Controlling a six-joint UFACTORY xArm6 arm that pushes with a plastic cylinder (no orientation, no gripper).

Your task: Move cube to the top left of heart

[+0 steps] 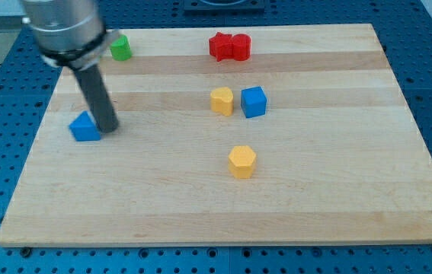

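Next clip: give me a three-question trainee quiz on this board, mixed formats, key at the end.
1. True or false: my tip is beside the blue triangular block near the view's left edge of the wooden board.
2. Which block sits immediately to the view's left of the blue cube? A) small green block B) yellow heart-shaped block C) red block
3. Fill in: the yellow hexagonal block lies toward the view's ______ from the blue cube.

Key: 1 true, the tip stands just at the triangle's right side, though contact cannot be confirmed. 2 B, with a narrow gap between them. 3 bottom.
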